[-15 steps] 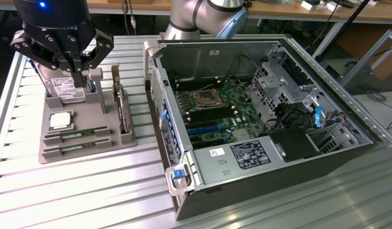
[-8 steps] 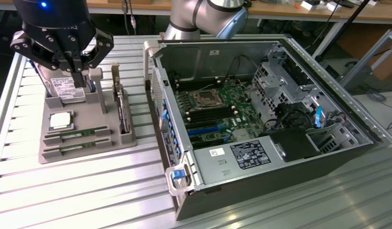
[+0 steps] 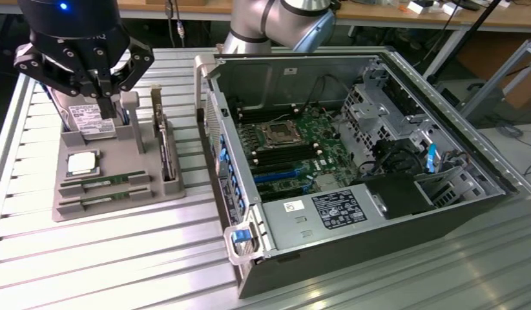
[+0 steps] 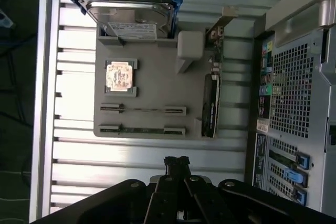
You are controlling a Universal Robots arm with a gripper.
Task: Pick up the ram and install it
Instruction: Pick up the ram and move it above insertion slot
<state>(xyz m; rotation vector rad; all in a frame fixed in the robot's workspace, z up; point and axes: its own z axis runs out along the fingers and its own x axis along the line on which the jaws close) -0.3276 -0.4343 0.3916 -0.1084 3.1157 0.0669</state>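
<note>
Ram (image 3: 103, 180) stands on edge as two green sticks in neighbouring slots of a grey tray (image 3: 132, 161) on the slatted metal surface (image 3: 119, 258). The second stick (image 3: 102, 197) is just beside the first and closer to the tray's near edge. The processor chip (image 3: 83, 163) lies just beyond them, and the hard drive (image 3: 89, 119) stands upright at the tray's far end.

Both sticks run lengthwise across the tray, from the exterior view's left toward the open computer case (image 3: 395, 232) on the exterior view's right.

The tool (image 3: 105, 111) hovers well above the tray's far end, in front of the hard drive's label, with its fingers clenched together. They appear to hold nothing. So the ram lies below the tool and toward the tray's near end, past the processor chip, well apart from the fingertips.

In the wrist view the closed tool (image 4: 177, 162) sits off the tray (image 4: 157, 77) on the ram's side. The nearer stick (image 4: 142, 129) comes first, then the other (image 4: 143, 110), then the processor chip (image 4: 121, 74), with the hard drive (image 4: 131, 11) farthest. Both sticks lie crosswise to that line of approach. Neither has been lifted from its slot.
</note>
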